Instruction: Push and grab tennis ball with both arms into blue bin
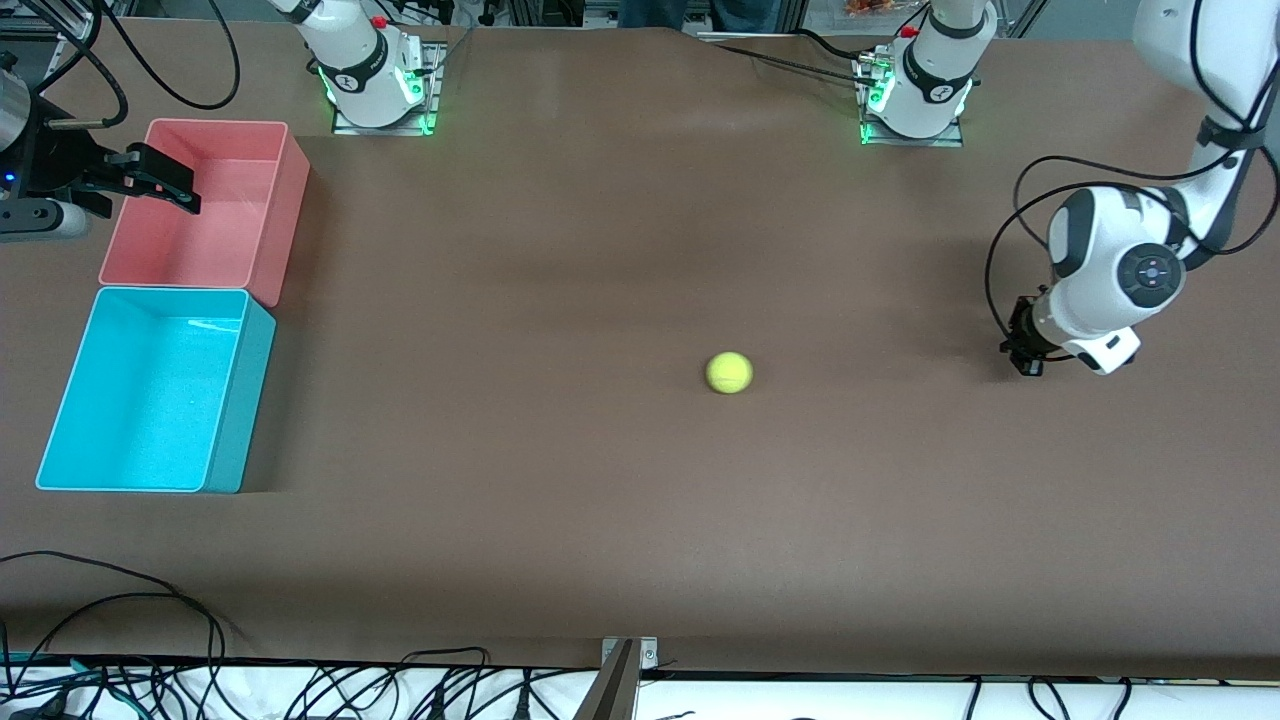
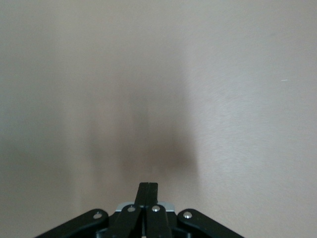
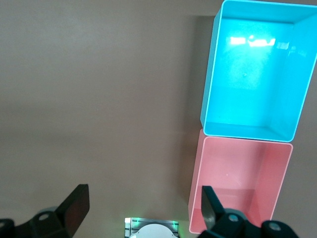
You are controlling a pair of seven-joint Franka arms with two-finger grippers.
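Observation:
The tennis ball (image 1: 729,372) lies alone on the brown table near its middle. The blue bin (image 1: 150,395) stands empty at the right arm's end of the table, and it also shows in the right wrist view (image 3: 255,74). My left gripper (image 1: 1022,354) is low over the table toward the left arm's end, apart from the ball. It is shut and empty (image 2: 148,190), and the ball is out of the left wrist view. My right gripper (image 1: 165,183) hovers open and empty over the pink bin's outer edge (image 3: 143,208).
A pink bin (image 1: 200,200) of like size stands empty, touching the blue bin and farther from the front camera; it also shows in the right wrist view (image 3: 245,181). The arm bases (image 1: 375,80) (image 1: 925,85) stand along the farthest table edge. Cables lie along the nearest edge.

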